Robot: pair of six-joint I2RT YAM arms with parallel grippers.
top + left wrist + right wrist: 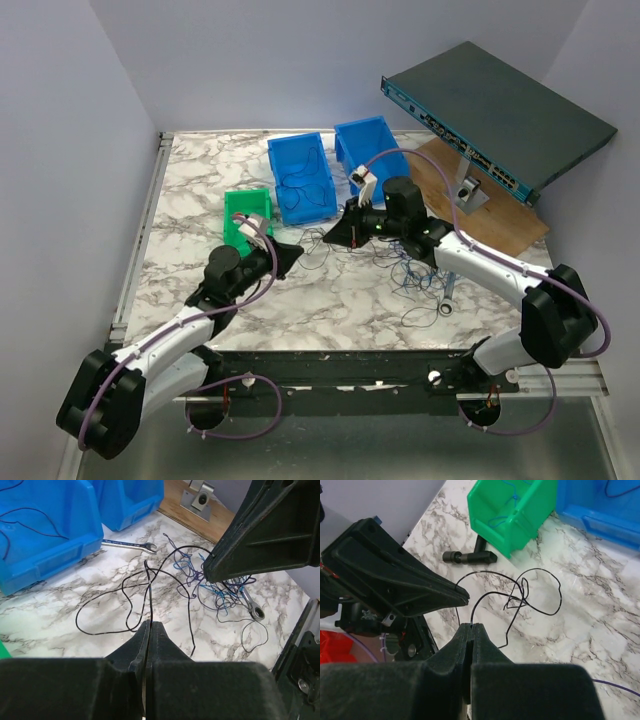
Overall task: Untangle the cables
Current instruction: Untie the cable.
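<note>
– L fingers (136, 647) pinched tight on dark strand (148, 595); R fingers (460, 647)?
– Clamped on one too. Cables (420, 278) heaped on counter (330, 310), R arm's side, so R's nearer.

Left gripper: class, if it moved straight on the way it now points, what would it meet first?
Probably the loops of thin black wire just beyond the shut left gripper, then marble tabletop; the silver wrench lies farther. Depth is unclear.

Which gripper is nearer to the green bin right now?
Left. The left gripper sits just off the near right corner of the green bin; the right gripper is farther right, beyond it. Each pinches a dark cable.
</note>
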